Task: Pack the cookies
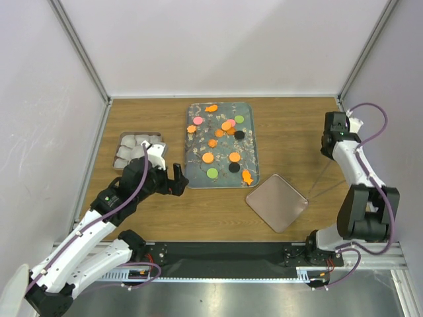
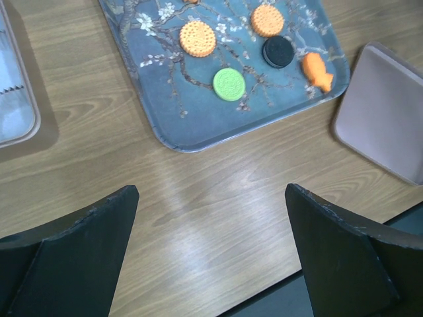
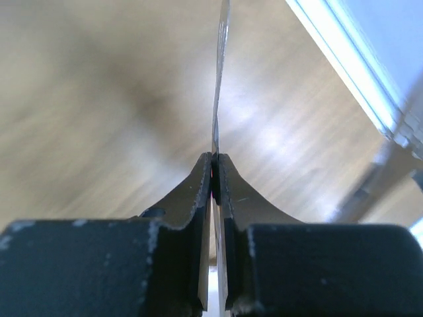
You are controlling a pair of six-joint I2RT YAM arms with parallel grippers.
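The cookies (image 1: 207, 157) lie scattered on a floral-patterned tray (image 1: 195, 173): round discs in orange, pink, green and black, plus orange fish shapes. The left wrist view shows two orange discs (image 2: 197, 38), a green one (image 2: 229, 84), a black one (image 2: 277, 51) and a fish (image 2: 318, 70). My left gripper (image 1: 170, 177) is open and empty over bare wood just before the tray's near-left corner (image 2: 211, 193). My right gripper (image 1: 328, 153) is shut on a thin clear sheet (image 3: 221, 66), seen edge-on, at the right of the table.
A clear plastic box with white compartments (image 1: 137, 148) stands left of the tray. A pinkish square lid (image 1: 277, 201) lies on the wood in front of the tray's right corner. White walls enclose the table on three sides.
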